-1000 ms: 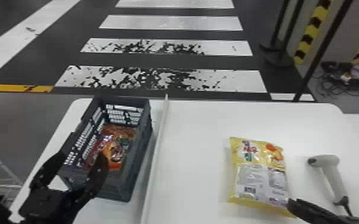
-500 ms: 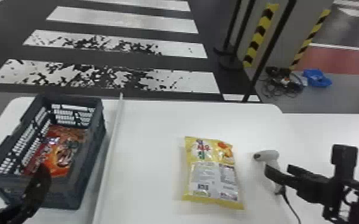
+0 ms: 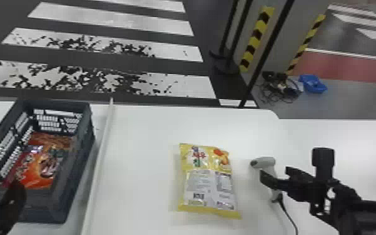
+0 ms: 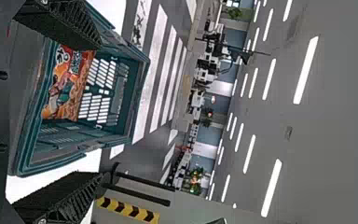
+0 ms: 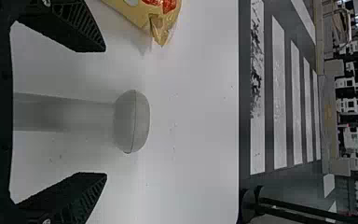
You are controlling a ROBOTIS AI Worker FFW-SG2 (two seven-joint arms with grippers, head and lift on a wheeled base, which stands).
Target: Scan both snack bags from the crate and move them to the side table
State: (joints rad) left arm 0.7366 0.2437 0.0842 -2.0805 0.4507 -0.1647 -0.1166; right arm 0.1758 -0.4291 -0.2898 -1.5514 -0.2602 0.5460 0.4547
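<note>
Snack bag (image 3: 207,187), yellow, flat on white table (image 3: 140,140); orange bag (image 3: 40,172) inside crate (image 3: 76,175). Left claw (image 3: 9,203) spread wide near crate; right claw (image 3: 295,168) wide, near scanner (image 3: 267,162).

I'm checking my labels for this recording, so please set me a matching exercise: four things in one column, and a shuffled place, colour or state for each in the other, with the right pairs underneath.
1. Orange snack bag | A. Pale grey, with a black cable
2. Yellow snack bag | B. Jaws apart, at the near end of the crate
3. Scanner | C. Between the white strip and the scanner
4. Left gripper | D. Inside the crate

Right pairs: 1-D, 2-C, 3-A, 4-B
</note>
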